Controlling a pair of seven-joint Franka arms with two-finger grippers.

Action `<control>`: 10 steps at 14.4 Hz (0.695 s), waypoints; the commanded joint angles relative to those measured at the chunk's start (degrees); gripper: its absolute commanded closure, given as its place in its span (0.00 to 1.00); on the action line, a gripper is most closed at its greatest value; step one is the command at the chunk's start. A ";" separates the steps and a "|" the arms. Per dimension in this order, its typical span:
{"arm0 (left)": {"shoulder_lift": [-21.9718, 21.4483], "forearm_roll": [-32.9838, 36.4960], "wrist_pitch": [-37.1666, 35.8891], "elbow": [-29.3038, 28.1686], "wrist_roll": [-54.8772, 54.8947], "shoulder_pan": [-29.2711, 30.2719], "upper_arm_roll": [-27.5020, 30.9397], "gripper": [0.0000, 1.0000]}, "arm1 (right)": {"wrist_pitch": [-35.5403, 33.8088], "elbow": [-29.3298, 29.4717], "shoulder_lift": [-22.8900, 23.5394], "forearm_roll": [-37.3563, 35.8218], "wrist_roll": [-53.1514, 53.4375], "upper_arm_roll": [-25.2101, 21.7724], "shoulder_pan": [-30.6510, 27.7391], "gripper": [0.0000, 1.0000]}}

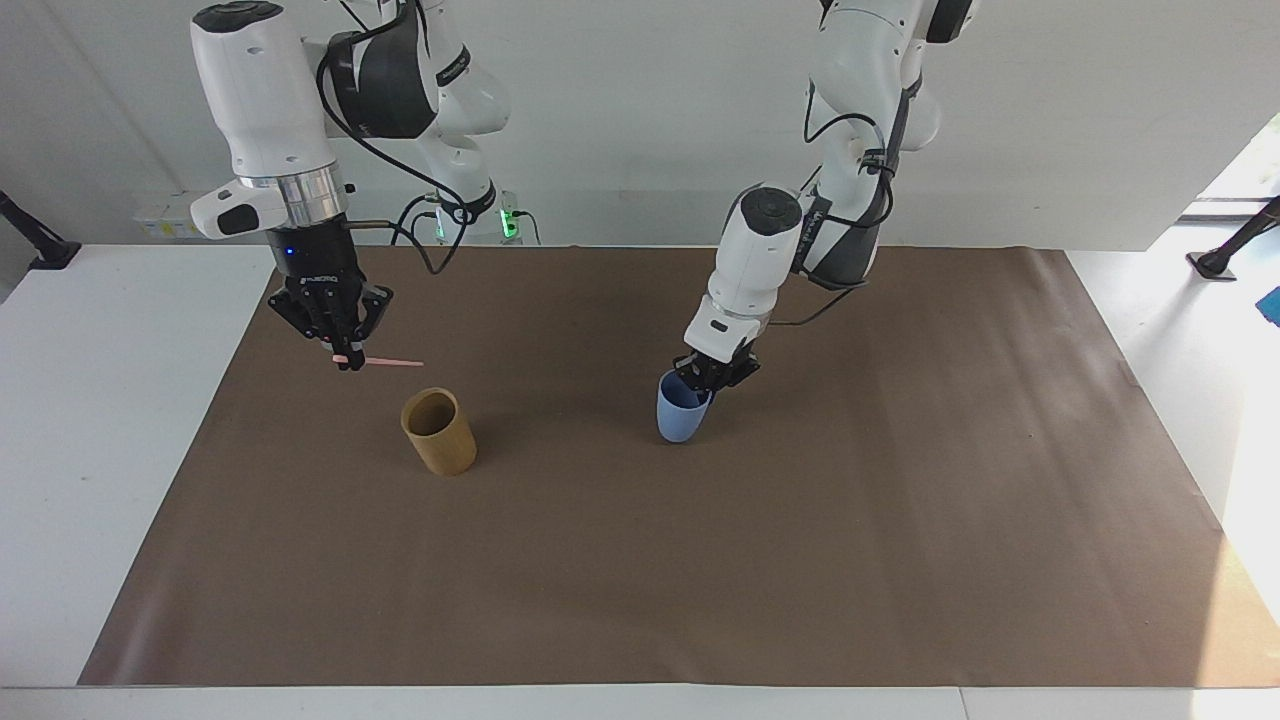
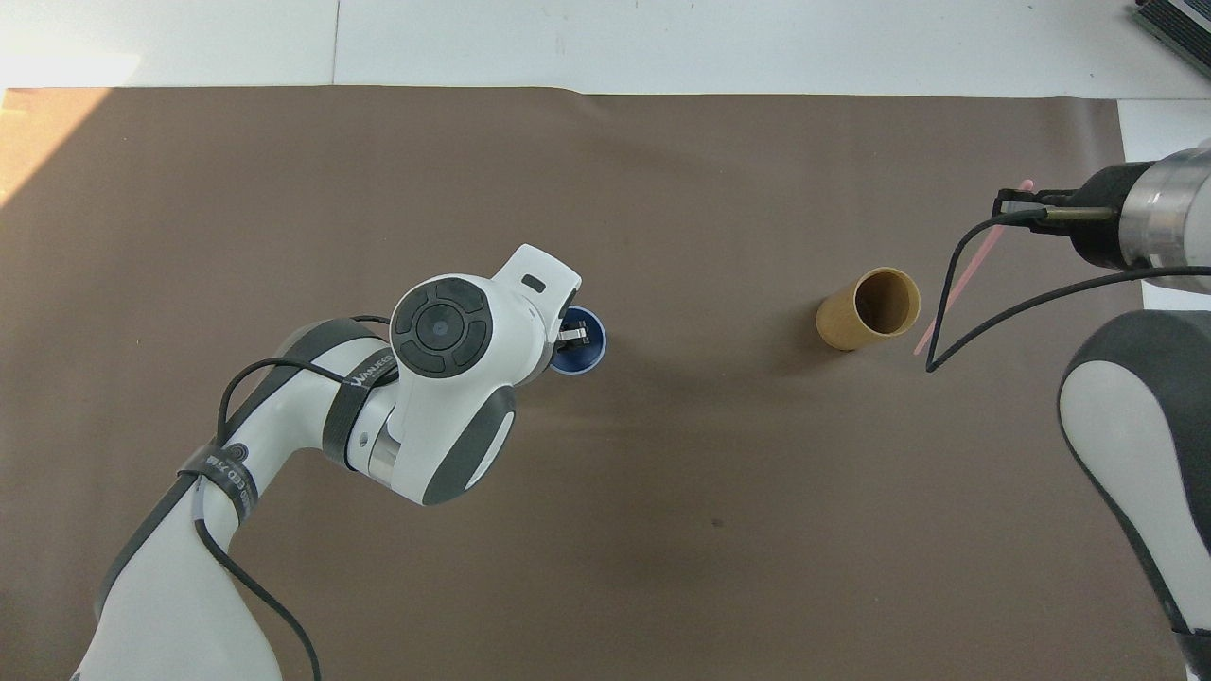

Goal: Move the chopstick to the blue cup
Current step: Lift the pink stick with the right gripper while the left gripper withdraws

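One camera is sitting high across the worktop [image 1: 60, 420] and is facing the two robots, looking down at a moderate slant; it is taking in the whole brown mat [image 1: 640, 560], both arms at the top, and the wall past them. The other camera is hanging high over the robots' own end and is looking forward and steeply down, so the arms are entering from its lower edge and are looming large. It is sitting closer in, cropping the mat's nearer corners. Both are sharing the mat's middle, with the tan holder [image 1: 438, 431] [image 2: 868, 308] and the blue cup [image 1: 682, 409] [image 2: 578, 351], turned half a turn between them.
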 commanded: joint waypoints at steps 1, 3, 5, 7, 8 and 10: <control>1.28 0.19 1.14 0.94 0.65 -0.42 0.53 0.61 | -0.97 0.88 0.27 -0.50 -0.85 0.36 -0.17 1.00; 1.37 0.19 1.15 1.03 1.00 -0.51 0.53 0.00 | -0.97 0.96 0.36 -0.50 -0.94 0.36 -0.17 1.00; 1.29 1.76 0.01 1.55 0.83 -0.68 0.62 0.00 | -0.88 0.96 0.36 -0.50 -0.85 0.44 -0.08 1.00; 0.50 2.39 -3.31 2.78 1.00 -0.16 0.62 0.00 | -0.97 1.92 0.53 -0.50 0.03 2.11 1.23 1.00; -0.55 2.39 -6.47 3.92 1.09 0.19 0.88 0.00 | -0.97 1.84 0.53 -0.76 0.73 2.11 2.54 1.00; -2.13 2.56 -10.18 5.60 1.17 1.85 1.06 0.00 | 0.43 1.93 1.58 -0.94 5.45 2.11 6.67 1.00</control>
